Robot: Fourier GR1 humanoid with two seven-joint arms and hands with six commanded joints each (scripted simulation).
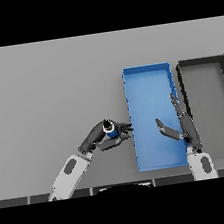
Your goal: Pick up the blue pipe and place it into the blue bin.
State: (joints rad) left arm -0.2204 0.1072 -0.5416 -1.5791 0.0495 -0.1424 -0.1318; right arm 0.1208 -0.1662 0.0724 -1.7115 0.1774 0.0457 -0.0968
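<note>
Grey table [45, 93] carries a rectangular blue bin [146, 71] beside a black bin [201, 62]. Left hand [99, 136] pinches the small blue pipe [110, 130]; right hand [184, 126] spreads over the blue bin.

White-and-grey forearms with dark oval insets, dark hands, slender black fingers [175, 102].

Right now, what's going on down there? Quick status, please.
Left hand shut on blue pipe, just left of blue bin. Right hand open over bin. Nothing blocking.
</note>
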